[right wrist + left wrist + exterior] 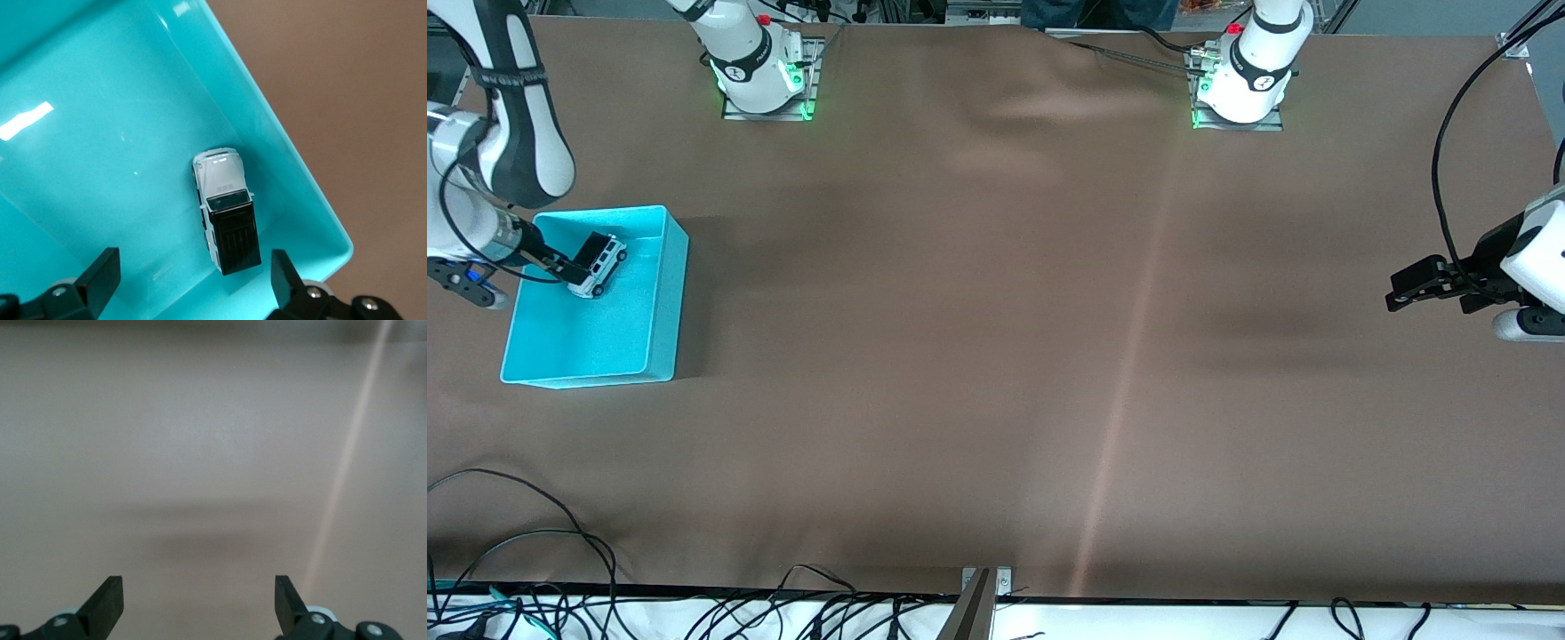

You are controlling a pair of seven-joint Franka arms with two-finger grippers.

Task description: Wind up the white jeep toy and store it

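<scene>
Jeep (225, 210) sits in bin (660, 302), stored; right gripper (190, 277) over it, fingers wide, nothing held. Left gripper (199, 603) waits wide, empty, over bare table (996, 356).

A robotics lab: two bolted arm bases (760, 67), brown-covered table (996, 356), loose cables (516, 569).

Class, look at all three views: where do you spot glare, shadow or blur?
Front view: a pale streak of glare crosses the brown table. Left wrist view: soft, blurred table with a dim shadow. Right wrist view: bright reflections on the turquoise bin; the toy car is sharp.
</scene>
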